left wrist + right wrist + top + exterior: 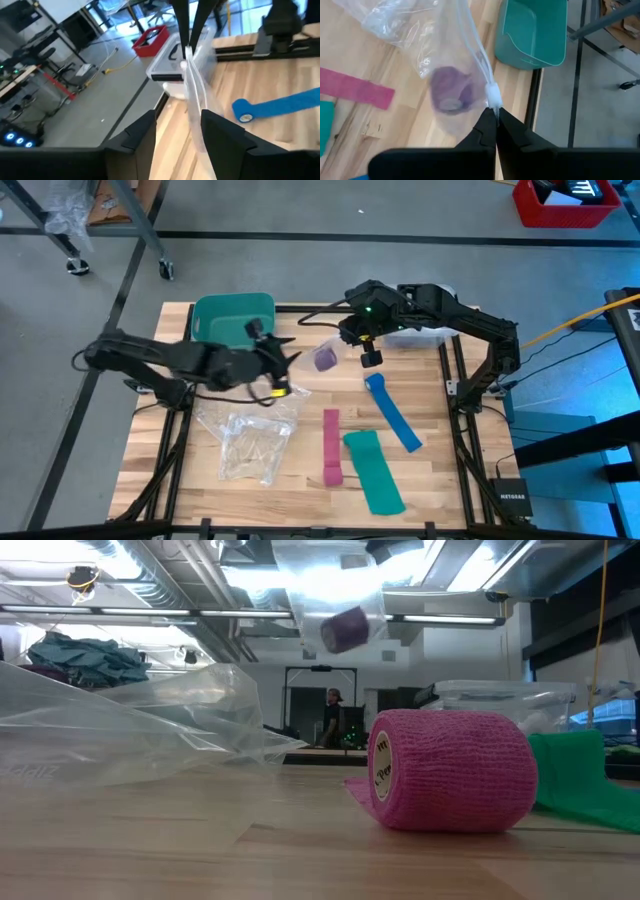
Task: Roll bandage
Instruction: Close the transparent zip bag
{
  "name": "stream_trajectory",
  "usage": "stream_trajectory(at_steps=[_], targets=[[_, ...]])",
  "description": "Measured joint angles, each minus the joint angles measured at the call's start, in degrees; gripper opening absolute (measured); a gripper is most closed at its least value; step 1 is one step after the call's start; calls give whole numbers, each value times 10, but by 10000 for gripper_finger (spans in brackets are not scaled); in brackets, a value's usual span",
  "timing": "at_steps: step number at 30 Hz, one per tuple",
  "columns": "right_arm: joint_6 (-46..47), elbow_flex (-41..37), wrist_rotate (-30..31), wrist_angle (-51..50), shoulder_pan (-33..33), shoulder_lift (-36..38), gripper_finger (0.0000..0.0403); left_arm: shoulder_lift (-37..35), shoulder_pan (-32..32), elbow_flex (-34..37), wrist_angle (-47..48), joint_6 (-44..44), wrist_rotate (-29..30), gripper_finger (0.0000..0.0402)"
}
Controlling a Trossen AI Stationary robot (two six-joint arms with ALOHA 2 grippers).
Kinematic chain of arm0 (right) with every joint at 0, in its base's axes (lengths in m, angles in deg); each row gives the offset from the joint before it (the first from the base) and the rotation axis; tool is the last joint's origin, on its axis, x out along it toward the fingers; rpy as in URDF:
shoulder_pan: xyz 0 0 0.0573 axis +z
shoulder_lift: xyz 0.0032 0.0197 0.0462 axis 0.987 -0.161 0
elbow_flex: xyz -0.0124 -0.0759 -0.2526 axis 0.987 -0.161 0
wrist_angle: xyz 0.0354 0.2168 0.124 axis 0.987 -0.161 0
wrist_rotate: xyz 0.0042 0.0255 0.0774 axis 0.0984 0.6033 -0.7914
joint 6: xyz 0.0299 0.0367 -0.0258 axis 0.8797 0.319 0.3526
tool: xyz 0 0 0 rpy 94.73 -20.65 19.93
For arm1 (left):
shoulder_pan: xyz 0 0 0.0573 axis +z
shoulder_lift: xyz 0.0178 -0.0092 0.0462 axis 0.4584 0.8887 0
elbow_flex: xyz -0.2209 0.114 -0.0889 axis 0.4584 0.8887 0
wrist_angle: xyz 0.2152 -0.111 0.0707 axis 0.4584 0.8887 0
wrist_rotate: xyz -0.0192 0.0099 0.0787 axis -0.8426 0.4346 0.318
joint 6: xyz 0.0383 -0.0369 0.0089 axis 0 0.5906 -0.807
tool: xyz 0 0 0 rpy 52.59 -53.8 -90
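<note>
The bandage is a small purple roll inside a clear plastic bag that hangs in the air over the table's middle; the roll also shows in the high view and the low view. My right gripper is shut on the bag's top, and in the high view it is just right of the bag. My left gripper is open, level, left of the bag, one finger on either side of the hanging plastic; in the high view it is beside the bag. My right gripper pinches the bag's top edge at its white zip end between its two fingertips, slanting down from the table's far right. The bag hangs below the fingers, clear of the table, with the purple roll in its bottom. My left gripper: whether a finger touches the plastic, I cannot tell.
On the wood lie a pink strip ending in a pink roll, a teal strip, a blue strip and empty clear bags. A green bin stands far left, a clear lidded box far right.
</note>
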Motion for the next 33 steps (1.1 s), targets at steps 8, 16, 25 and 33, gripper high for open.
stream_trajectory(at_steps=[8,16,25,33], targets=[[-45,0,-14,-3,0,0,1,103,52,0,-122,-11,0,150],[-89,0,-31,-3,0,0,1,125,70,0,-232,-33,-30,150],[-107,0,-30,22,0,0,1,120,74,0,-255,-55,-57,150],[-91,-1,-116,-62,-1,7,1,78,63,0,-219,-65,-56,150]])
